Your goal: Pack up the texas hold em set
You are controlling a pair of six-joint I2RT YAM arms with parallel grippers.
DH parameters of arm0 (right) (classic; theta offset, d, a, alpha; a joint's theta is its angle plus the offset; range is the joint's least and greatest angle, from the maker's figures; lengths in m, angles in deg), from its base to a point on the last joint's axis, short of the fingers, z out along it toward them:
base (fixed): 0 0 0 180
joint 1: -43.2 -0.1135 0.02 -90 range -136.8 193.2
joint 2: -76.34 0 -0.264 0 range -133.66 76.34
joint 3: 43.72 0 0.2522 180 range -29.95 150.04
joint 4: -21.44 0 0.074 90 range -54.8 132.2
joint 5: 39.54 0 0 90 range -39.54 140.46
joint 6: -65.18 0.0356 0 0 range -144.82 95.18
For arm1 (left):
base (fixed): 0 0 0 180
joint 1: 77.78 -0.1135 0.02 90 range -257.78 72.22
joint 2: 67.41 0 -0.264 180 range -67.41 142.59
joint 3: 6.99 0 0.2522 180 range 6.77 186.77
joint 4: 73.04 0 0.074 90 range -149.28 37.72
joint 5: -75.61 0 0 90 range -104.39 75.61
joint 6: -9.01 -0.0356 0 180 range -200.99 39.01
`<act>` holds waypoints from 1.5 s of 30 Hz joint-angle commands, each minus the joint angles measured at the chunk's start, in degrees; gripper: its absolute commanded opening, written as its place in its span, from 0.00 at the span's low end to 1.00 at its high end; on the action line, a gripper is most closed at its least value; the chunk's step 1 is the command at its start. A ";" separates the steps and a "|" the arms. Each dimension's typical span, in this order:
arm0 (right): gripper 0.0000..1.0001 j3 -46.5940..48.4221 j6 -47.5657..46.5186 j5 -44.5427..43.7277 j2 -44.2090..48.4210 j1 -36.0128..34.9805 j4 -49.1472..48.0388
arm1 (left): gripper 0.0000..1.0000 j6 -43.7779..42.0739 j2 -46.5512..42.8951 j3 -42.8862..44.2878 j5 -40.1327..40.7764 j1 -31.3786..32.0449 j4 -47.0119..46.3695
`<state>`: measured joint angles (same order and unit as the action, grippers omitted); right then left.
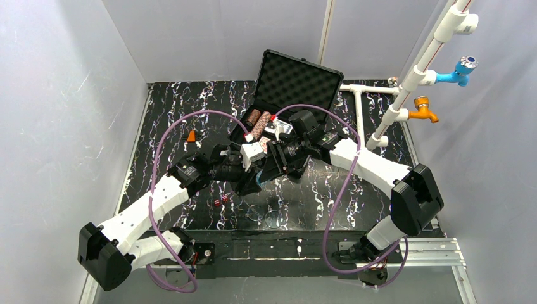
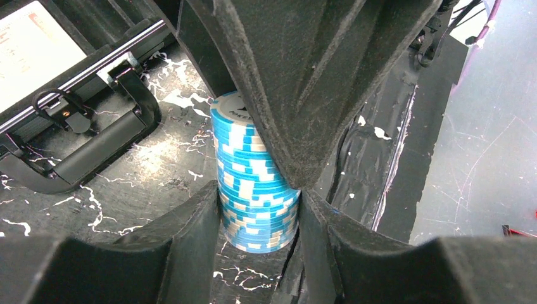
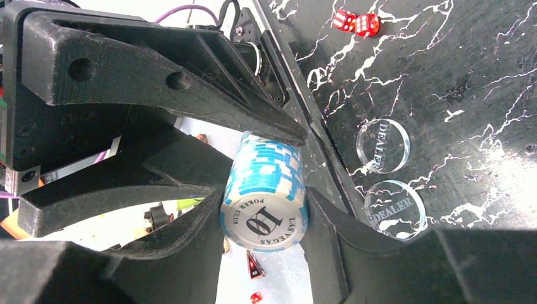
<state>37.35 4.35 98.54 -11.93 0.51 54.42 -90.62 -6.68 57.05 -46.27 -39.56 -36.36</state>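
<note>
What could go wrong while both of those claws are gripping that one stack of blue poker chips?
1. The blue chip stack is loose chips pinched from the sides by the left gripper and the right gripper together. If they pull unevenly, it may buckle and scatter.
2. The two grippers are crowded tight around it, so they could knock together.
3. Spilled chips could land among the red dice and clear dealer buttons on the table, leaving more to gather.
</note>
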 commanded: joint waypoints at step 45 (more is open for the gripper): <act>0.98 -2.21 -8.60 -52.28 20.98 0.07 9.51 | 0.00 1.18 -0.69 4.60 13.95 -1.25 3.10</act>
<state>36.57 -2.82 50.01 6.78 0.44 63.10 -89.50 -6.74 58.50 -35.63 -40.13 -32.30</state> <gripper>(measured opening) 0.982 0.422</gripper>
